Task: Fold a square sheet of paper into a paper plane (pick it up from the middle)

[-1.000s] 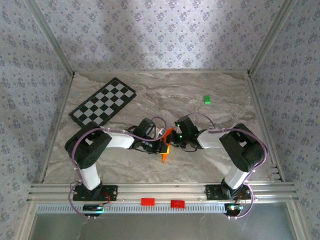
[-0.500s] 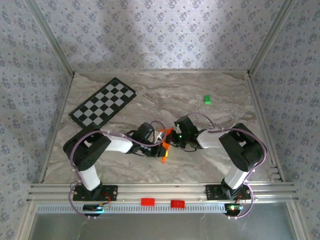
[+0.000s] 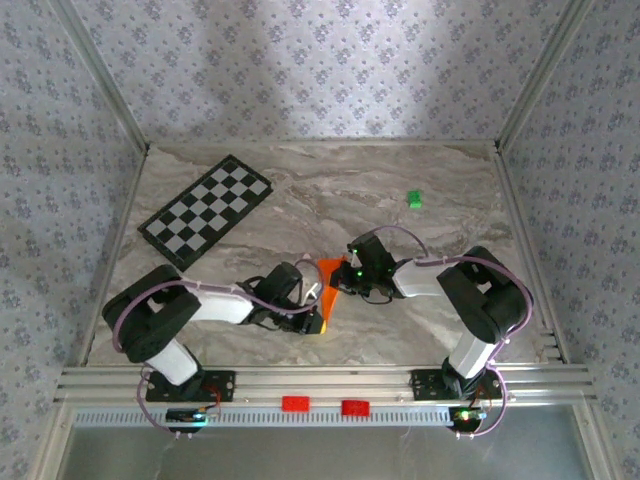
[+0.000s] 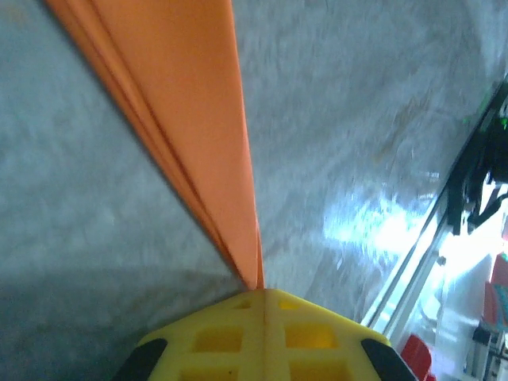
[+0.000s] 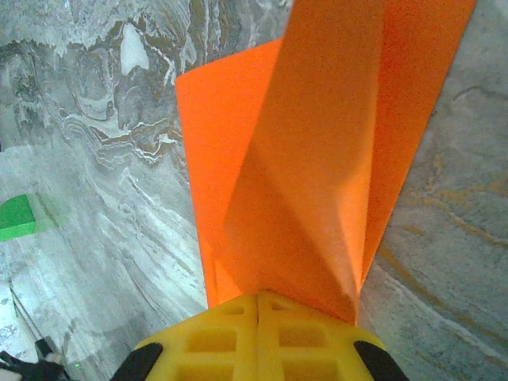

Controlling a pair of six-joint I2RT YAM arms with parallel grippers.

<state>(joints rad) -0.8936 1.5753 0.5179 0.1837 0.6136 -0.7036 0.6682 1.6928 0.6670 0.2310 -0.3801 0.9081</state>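
Both clamped on my folded orange paper (image 5: 309, 159), left tool (image 4: 262, 298) near end, right tool (image 5: 258, 300) far end, desk (image 3: 330, 190) beneath.

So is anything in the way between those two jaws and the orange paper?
Nothing visible does. Both jaws are shut directly on the orange paper. The green block and checkered board lie well away from it.

From above, the left gripper (image 3: 312, 312) and the right gripper (image 3: 340, 288) hide parts of the orange paper (image 3: 328, 271). In the left wrist view the paper is cut off at 11 o'clock, and the zone at 4 o'clock is blurred glare. In the right wrist view the paper is cut at 1 o'clock, a green block (image 5: 17, 216) at 9 o'clock.
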